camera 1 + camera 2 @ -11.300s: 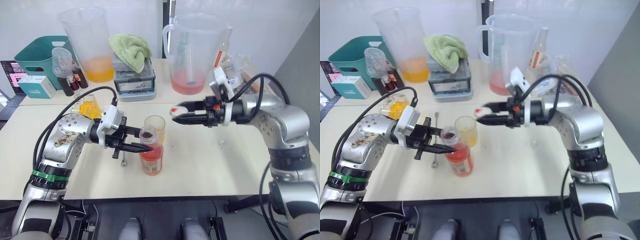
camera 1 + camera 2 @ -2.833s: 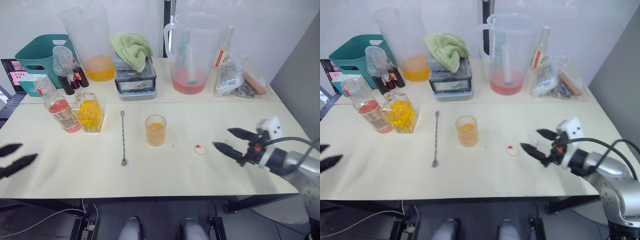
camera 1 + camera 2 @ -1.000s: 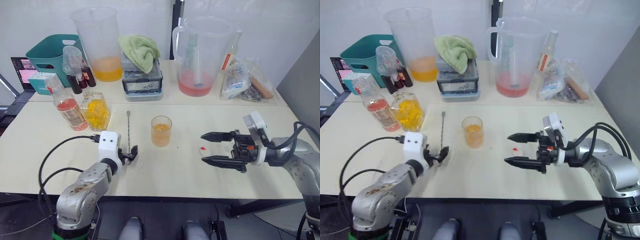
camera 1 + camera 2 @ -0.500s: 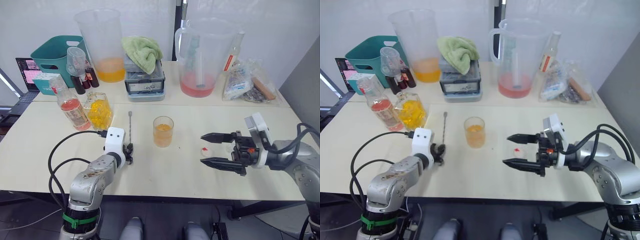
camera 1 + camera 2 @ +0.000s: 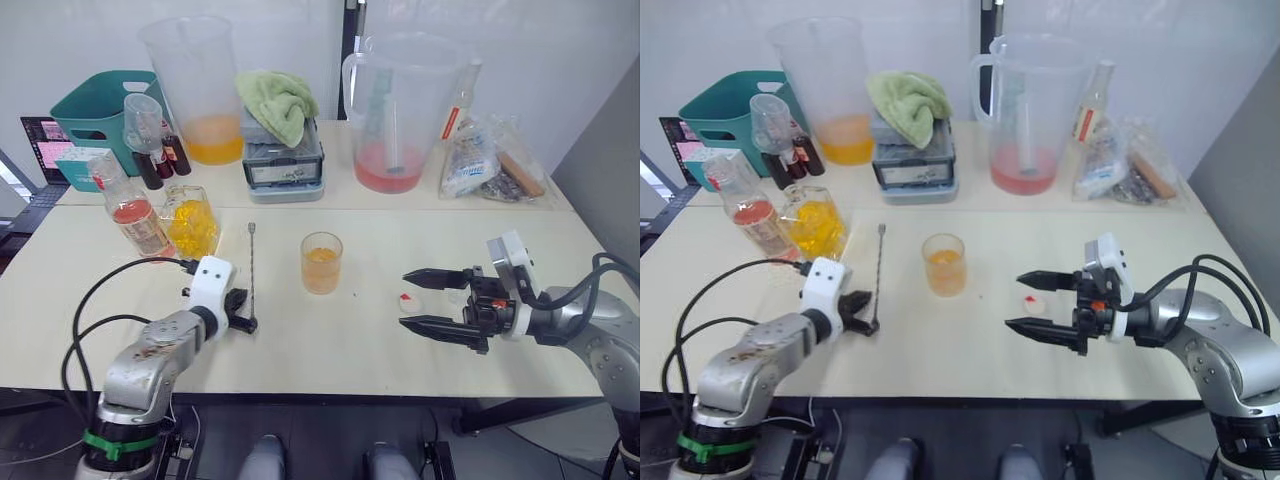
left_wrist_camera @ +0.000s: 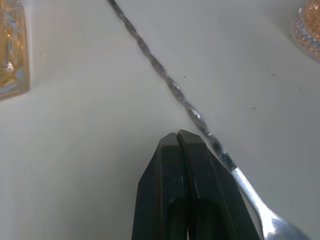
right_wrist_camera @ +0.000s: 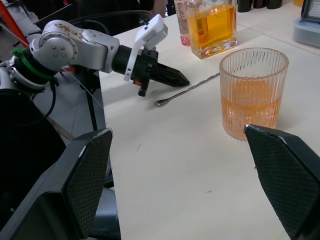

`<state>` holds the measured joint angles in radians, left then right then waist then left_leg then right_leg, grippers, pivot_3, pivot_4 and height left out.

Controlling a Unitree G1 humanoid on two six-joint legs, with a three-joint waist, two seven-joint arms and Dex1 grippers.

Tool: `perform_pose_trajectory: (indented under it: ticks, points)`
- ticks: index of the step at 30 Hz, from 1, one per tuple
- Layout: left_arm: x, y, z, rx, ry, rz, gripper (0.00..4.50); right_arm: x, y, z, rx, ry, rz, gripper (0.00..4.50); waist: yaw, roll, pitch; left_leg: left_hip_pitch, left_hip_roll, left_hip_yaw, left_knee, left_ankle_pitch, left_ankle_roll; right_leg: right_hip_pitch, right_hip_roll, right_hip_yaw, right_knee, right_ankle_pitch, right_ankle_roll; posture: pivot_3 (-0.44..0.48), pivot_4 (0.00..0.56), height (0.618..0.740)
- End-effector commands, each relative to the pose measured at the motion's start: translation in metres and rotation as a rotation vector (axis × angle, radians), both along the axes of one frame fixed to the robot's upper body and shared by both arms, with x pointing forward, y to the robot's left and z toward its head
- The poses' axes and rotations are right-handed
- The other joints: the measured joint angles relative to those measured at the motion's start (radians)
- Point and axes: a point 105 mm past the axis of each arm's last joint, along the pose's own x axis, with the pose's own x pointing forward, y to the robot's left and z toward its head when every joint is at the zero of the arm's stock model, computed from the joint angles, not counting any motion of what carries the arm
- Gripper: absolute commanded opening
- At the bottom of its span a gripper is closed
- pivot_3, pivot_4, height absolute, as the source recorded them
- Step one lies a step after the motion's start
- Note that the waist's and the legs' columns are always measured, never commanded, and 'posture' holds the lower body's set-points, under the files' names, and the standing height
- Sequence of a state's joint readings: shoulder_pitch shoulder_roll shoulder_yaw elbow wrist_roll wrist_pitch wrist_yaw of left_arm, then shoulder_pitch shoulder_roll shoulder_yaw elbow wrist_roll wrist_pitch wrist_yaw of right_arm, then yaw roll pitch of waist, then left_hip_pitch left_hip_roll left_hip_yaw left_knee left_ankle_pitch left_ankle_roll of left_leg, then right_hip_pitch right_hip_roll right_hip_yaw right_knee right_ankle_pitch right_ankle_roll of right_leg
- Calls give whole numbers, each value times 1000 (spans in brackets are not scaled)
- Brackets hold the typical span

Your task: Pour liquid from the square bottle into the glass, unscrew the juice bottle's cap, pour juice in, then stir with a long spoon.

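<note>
1. My left gripper [image 5: 243, 322] sits low at the bowl end of the long thin silver bar spoon [image 5: 251, 270]. Its jaws are pressed together with nothing between them. In the left wrist view the twisted spoon stem [image 6: 165, 82] runs just beside the closed fingertips [image 6: 178, 142]. I judge the spoon lies flat on the table so it can be picked up for the stir.

2. My right gripper [image 5: 418, 299] has its jaws spread wide and empty, and the small round white screw cap with the red mark [image 5: 404, 298] lies on the cream tabletop [image 5: 330, 350] about level with the jaw tips. Whether a finger touches the cap I cannot tell.

3. The small clear ribbed tumbler [image 5: 321, 263] of orange liquid stands between the two grippers, ahead of the left jaws and beyond the right ones.

4. The slim clear bottle of pink-red juice [image 5: 131, 213] stands uncapped, beyond the left jaws and beside the square glass bottle of amber liquid [image 5: 192, 222]. Both look parked clear of the stirring space.

5. The spoon's bowl is partly covered by my left fingers in the head views.
</note>
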<state>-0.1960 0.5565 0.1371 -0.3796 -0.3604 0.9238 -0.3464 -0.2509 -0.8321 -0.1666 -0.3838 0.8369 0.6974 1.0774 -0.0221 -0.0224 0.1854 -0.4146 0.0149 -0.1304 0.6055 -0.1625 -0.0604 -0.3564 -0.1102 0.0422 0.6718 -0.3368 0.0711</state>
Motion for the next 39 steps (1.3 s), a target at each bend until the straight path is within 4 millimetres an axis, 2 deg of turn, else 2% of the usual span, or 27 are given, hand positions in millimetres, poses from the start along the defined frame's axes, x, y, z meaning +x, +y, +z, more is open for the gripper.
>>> perform_pose_trajectory:
  ticks: [1,4,7,11,15,18,20,21,25,27,31,34,39]
  points:
    - [-12,14,21,-1,-56,-106,19,-1,0,7,0,-42,-3,4500,1,0,0,0,0,0,0,0,0,0,0,0,0,0,0,0,150,740]
    - [-21,25,24,30,-48,-171,19,0,0,5,0,-38,-6,4500,3,0,1,0,0,0,-1,0,0,0,0,0,-1,0,0,0,150,740]
    - [-22,14,37,-67,-57,-217,19,0,0,1,-6,-32,-11,4500,11,0,1,-1,0,0,-1,0,-1,0,0,0,-2,0,0,0,150,740]
    - [-18,-3,44,-189,-11,-209,19,-1,2,0,-2,-29,-11,4500,10,-2,2,-1,0,0,0,0,-1,1,-1,-1,-2,0,0,0,150,740]
    - [-9,-11,36,-262,65,-63,1140,-2,2,-1,-1,-27,-17,4500,3,-2,2,-1,0,0,1,-1,0,1,0,-1,-2,0,1,0,150,740]
    - [-8,-25,23,-219,167,34,2106,-3,3,0,0,-23,-19,4500,1,-3,3,-1,0,-1,1,-1,0,1,0,-1,-2,0,1,0,150,740]
    - [-8,-29,17,-167,224,94,2823,-4,3,0,1,-21,-20,4500,4,-4,3,-1,0,-1,2,-1,0,1,0,-1,-1,0,1,0,150,740]
    - [-9,-27,9,-89,268,122,3154,-4,4,0,3,-20,-20,4500,4,-4,3,-1,0,-1,2,-1,0,1,0,-1,-1,0,1,0,150,740]
    - [-7,-38,-4,-30,323,127,4483,-5,7,-1,10,-17,-21,4500,1,-4,3,0,0,0,1,-1,0,1,0,0,-1,0,1,0,150,740]
    - [-8,-35,-13,79,351,142,4483,-5,8,-1,20,-18,-21,4500,2,-3,3,0,0,0,1,-1,0,1,0,0,-1,0,1,0,150,740]
    - [-8,-36,-26,105,402,147,4483,-5,10,2,29,-26,-28,4500,2,0,1,1,-1,0,1,-1,0,3,0,0,-1,0,1,0,150,740]
    - [-10,-35,-33,94,435,158,3706,-4,11,4,37,-35,-36,4500,3,3,-1,3,-1,0,1,-1,0,3,0,0,-1,0,1,0,150,740]
    - [-12,-37,-37,68,456,147,2040,-3,12,4,42,-41,-46,4500,3,7,-4,4,-1,0,1,-1,0,4,0,1,-1,0,1,0,150,740]
